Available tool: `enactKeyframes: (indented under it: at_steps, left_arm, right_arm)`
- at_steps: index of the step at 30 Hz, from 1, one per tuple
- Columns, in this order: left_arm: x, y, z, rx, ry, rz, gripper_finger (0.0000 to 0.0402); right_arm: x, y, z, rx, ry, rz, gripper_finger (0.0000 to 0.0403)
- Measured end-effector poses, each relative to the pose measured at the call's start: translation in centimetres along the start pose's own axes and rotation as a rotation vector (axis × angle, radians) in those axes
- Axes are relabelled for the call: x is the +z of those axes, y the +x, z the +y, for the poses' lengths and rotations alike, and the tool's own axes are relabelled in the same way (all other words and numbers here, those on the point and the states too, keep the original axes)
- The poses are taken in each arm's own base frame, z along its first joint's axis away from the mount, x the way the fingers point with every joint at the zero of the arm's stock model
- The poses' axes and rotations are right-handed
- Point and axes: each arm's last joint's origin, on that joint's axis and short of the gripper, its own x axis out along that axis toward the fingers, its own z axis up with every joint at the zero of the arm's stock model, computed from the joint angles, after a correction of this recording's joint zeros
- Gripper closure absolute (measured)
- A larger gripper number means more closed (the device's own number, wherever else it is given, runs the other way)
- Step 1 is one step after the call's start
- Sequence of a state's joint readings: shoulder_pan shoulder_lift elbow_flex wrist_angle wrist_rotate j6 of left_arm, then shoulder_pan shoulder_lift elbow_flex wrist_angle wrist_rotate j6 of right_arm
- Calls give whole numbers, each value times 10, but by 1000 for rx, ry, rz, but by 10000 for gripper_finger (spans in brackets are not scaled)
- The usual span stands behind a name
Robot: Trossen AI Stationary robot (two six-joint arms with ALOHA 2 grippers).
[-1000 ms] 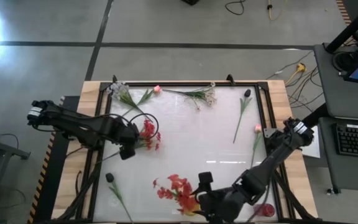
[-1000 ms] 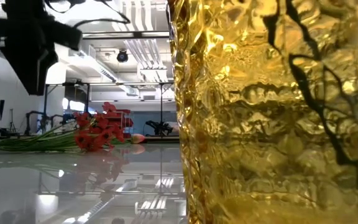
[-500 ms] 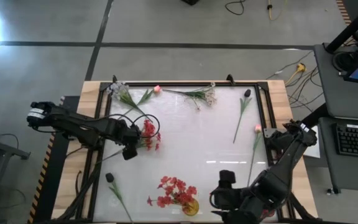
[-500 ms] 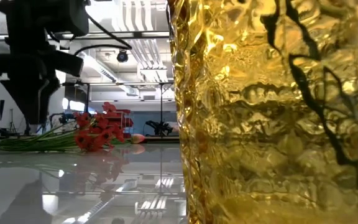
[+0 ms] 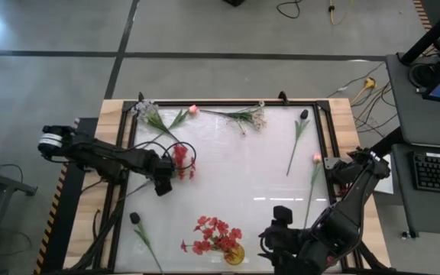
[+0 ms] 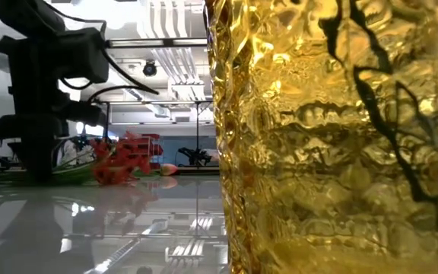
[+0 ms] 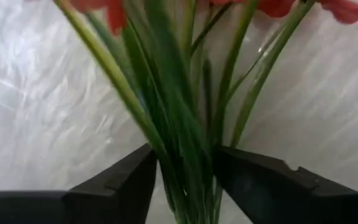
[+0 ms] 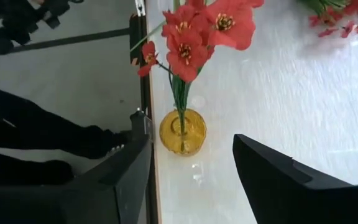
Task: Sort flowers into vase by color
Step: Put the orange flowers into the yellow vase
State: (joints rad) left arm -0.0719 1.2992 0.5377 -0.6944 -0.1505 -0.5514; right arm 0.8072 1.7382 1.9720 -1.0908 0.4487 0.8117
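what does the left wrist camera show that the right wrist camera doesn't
Only the left wrist view: the left hand with its dark fingers on either side of the green stems of a red blossom cluster on the white table.

Only the right wrist view: the open right hand, empty, and the small amber glass vase holding upright red flowers.

Both: the white table and that second red blossom cluster, which lies far off in the right wrist view.

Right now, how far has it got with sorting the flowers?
One red bunch already stands in the yellow vase; the right gripper hangs open beside it. The left gripper straddles the stems of a second red bunch lying on the table. Left to do: white sprays, pink buds and dark buds.
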Motion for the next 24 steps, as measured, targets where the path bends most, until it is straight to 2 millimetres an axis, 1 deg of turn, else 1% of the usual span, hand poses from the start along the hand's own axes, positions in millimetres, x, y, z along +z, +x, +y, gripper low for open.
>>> enactKeyframes:
  at_steps: [2, 5, 9, 11, 12, 15, 18, 21, 24]
  left_arm:
    - [2, 1, -1, 8, 14, -2, 229]
    - [10, -1, -5, 6, 32, -37, 284]
    - [22, -12, -10, -14, 95, -76, 371]
    - [31, -22, -12, -22, 118, -118, 392]
    - [36, -28, -13, -15, 130, -147, 391]
    - [52, -53, -13, 4, 157, -247, 385]
    - [70, -83, -11, -7, 164, -361, 394]
    - [87, -121, -8, -37, 151, -495, 399]
    - [103, -164, -7, -93, 119, -677, 400]
  right_arm:
    - [3, -2, -4, 0, 11, -9, 193]
    - [9, -8, -11, -12, 28, -30, 204]
    - [15, -18, -26, -138, 23, -111, 221]
    - [17, -24, -34, -209, 14, -150, 229]
    - [18, -28, -39, -242, 4, -164, 233]
    - [20, -37, -51, -321, -14, -193, 245]
    - [24, -47, -62, -362, -7, -223, 254]
    - [29, -53, -70, -371, -11, -231, 259]
    - [33, -54, -76, -388, -51, -226, 261]
